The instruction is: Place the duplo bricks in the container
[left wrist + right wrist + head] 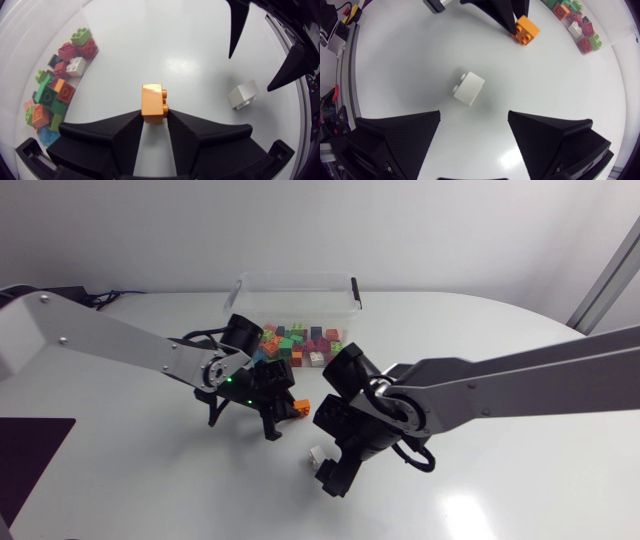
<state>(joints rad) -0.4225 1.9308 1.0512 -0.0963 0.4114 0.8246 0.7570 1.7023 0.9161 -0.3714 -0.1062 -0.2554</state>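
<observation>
An orange duplo brick (153, 102) lies on the white table with my left gripper (154, 118) shut on it, both fingers pressing its sides. The same brick (294, 407) shows in the head view in front of the clear container (295, 302), which holds several coloured bricks (296, 344). A white brick (469, 88) lies on the table just ahead of my right gripper (474, 119), whose fingers stand wide open on either side of it, apart from it. In the head view the white brick (316, 456) peeks out beside the right gripper (333, 463).
The container's bricks (56, 90) show through its wall beside the left gripper. My two grippers stand close together in front of the container. The table (520, 480) is bare white around them.
</observation>
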